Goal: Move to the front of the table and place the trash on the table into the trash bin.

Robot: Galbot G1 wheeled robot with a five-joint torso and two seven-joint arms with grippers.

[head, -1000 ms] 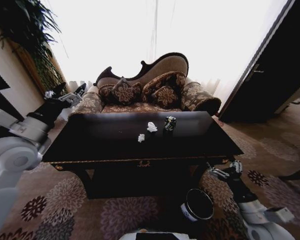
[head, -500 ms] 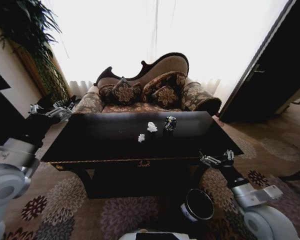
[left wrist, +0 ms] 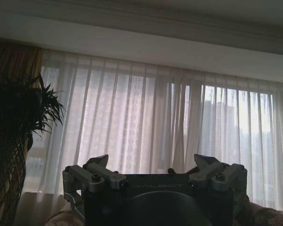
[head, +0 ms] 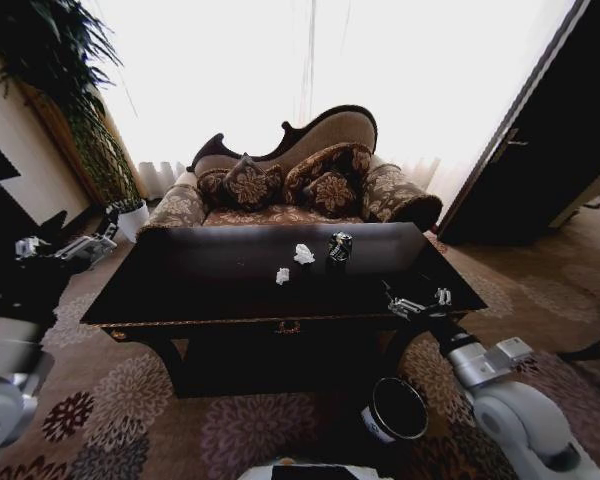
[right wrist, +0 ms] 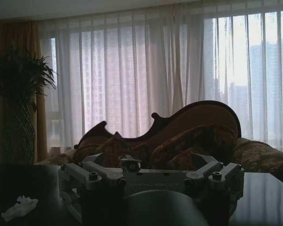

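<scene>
The table (head: pixel 210 270) has a glossy black top. On its middle lie two white tissue lumps (head: pixel 303 254) (head: pixel 282 275) and a small glinting can (head: pixel 339 246) that looks dark against the window. The black trash bin (head: pixel 395 410) stands on the carpet in front of the table, right of centre. My right gripper (head: pixel 417 302) hovers open over the table's front right corner. In the right wrist view, the right gripper (right wrist: pixel 155 172) points at the can (right wrist: pixel 130 163), with a tissue lump (right wrist: pixel 20 208) off to one side. My left gripper (head: pixel 65 247) is out beyond the table's left end. The left gripper (left wrist: pixel 155 169) is open and empty, facing the curtains.
A patterned sofa (head: pixel 290 190) with cushions stands right behind the table. A tall plant (head: pixel 70 90) and its white pot (head: pixel 132 215) are at the back left. A dark doorway (head: pixel 540 150) is at the right. Flowered carpet (head: pixel 110 400) lies in front of the table.
The right gripper moved inward to above the table's front right corner. The left arm swung down and outward to the left. The trash has not moved.
</scene>
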